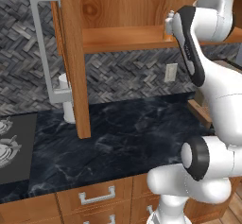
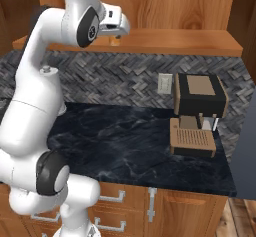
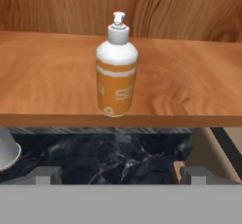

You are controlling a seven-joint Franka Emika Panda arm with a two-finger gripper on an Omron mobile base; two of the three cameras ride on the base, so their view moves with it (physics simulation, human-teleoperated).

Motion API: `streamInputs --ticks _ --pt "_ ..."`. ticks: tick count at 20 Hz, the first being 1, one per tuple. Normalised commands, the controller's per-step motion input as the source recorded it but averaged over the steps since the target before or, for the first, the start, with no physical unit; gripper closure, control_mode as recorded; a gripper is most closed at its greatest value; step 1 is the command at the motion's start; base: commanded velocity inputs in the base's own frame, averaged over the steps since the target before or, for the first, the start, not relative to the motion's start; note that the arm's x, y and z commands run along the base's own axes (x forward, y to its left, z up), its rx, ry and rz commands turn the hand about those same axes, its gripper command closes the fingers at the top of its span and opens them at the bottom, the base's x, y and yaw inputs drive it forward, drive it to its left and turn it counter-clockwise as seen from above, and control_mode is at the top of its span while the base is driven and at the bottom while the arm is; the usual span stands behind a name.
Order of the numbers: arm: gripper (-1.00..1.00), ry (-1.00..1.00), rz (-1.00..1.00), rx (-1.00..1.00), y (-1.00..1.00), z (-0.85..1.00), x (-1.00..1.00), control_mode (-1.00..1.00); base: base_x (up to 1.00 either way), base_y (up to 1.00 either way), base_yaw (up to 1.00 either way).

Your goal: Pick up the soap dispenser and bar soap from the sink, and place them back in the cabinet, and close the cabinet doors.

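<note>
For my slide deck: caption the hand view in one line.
Soap dispenser stands upright on the cabinet shelf, open gripper apart from it.

Left base view: looked forward-down from behind-left | Right base view: looked forward-down from behind-right | Shared: dark counter (image 1: 123, 138), cabinet (image 2: 150, 41) shelf | Hand view: close, level with shelf, faced soap dispenser (image 3: 116, 74)

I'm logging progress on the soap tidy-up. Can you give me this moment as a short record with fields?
soap dispenser: upright on the cabinet shelf, near its front edge
claw: open, apart from the dispenser, in front of the shelf
cabinet door: open
counter: coffee machine and paper-towel roll standing on it
bar soap: cannot tell where
</note>
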Motion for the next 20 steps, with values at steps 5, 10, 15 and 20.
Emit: streamInputs --ticks 5,10,15,20 --pt "-1.00 0.02 0.00 0.00 0.00 0.00 -1.00 -1.00 0.00 0.00 0.00" --pt "-1.00 0.16 0.00 0.00 0.00 0.00 -0.98 -1.00 0.00 0.00 0.00" --pt "-1.00 0.24 0.00 0.00 0.01 0.00 -0.90 -1.00 0.00 0.00 0.00" --pt "-1.00 0.26 0.00 0.00 0.03 -0.05 -0.88 -1.00 0.00 0.00 0.00"
